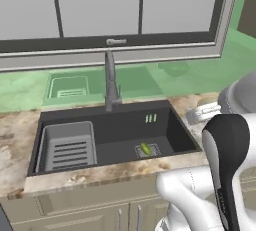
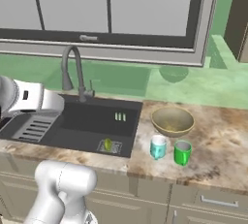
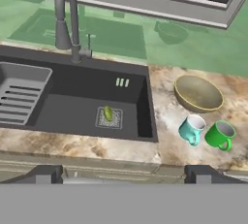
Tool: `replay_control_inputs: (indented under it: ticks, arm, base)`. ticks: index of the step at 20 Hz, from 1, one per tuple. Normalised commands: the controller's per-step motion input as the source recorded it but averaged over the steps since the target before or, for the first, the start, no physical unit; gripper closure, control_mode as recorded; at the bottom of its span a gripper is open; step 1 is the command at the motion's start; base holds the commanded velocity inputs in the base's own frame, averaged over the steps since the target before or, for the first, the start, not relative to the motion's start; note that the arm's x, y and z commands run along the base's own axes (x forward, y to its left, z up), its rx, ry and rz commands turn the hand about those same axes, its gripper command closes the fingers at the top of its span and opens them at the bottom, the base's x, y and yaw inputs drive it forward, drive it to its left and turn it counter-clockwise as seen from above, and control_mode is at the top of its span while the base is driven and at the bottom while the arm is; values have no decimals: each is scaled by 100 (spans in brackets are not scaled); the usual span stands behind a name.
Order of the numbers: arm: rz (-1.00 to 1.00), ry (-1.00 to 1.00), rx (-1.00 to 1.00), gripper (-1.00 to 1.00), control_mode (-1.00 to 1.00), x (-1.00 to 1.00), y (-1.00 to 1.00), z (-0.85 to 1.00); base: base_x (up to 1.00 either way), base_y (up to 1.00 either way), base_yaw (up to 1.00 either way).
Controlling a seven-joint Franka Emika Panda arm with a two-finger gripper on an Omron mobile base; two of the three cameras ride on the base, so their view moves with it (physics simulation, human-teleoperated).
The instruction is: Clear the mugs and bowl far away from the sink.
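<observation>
Two mugs [image 3: 206, 132], one bowl [image 3: 198, 93] beside sink [image 3: 72, 106]; end effector [image 3: 123, 175] spread wide, grasping nothing.

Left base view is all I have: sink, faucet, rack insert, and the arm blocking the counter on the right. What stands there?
Observer: A tan bowl sits on the counter right of the sink.
Operator: Any mugs?
Observer: Two, in front of the bowl: a teal mug and a green mug, side by side and apart.
Operator: Which is nearer the sink?
Observer: The teal mug.
Operator: The fingers?
Observer: Open, holding nothing, in the hand view.
</observation>
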Motion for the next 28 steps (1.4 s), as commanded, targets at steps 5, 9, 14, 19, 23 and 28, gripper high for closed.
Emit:
replay_control_inputs:
  ticks: [5, 9, 14, 19, 23, 28]
  arm:
    - [0, 0, 0, -100, 100, 0, 0, 0]
    - [0, 0, 0, -100, 100, 0, 0, 0]
    - [0, 0, 0, -100, 100, 0, 0, 0]
    - [0, 0, 0, -100, 100, 0, 0, 0]
    - [0, 0, 0, -100, 100, 0, 0, 0]
    - [0, 0, 0, -100, 100, 0, 0, 0]
  base:
    - [-34, -81, 0]
    - [-33, -80, 0]
    - [-16, -77, 0]
    - [0, -54, 0]
    - [8, -3, 0]
    - [29, 0, 0]
